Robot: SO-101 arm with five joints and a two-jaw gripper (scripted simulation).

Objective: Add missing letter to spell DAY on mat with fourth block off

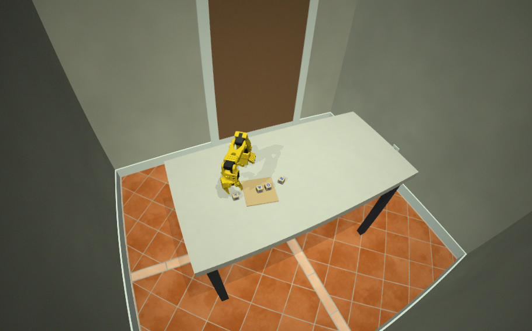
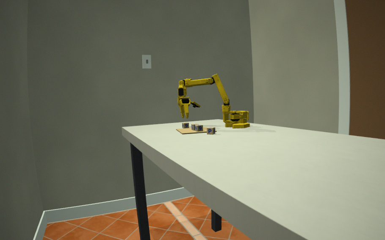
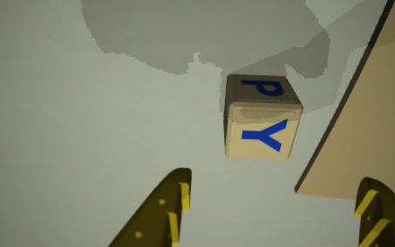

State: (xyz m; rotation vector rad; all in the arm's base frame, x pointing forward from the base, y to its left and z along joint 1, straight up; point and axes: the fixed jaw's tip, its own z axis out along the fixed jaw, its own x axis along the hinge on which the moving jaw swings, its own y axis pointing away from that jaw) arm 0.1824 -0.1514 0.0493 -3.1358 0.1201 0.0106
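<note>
My gripper [image 1: 234,190] [image 2: 185,117] [image 3: 276,176] is partly open and empty, above the table close to the Y block. The Y block [image 1: 235,196] [image 2: 185,125] [image 3: 263,137] lies flat on the table, off the mat, with Y on top. In the wrist view it is beyond the fingertips, between their lines. The mat [image 1: 260,200] [image 2: 184,131] [image 3: 374,131] lies flat. On it the D block [image 1: 268,186] [image 2: 199,128] and the A block [image 1: 259,189] [image 2: 193,126] sit side by side, D at the base reader's left. Both letters are on top.
A fourth block [image 1: 281,179] [image 2: 210,130] lies on the table off the mat, beyond the D block. Its top letter looks like N or Z, too small to tell; a side shows P. The mat's edge is close beside the Y block.
</note>
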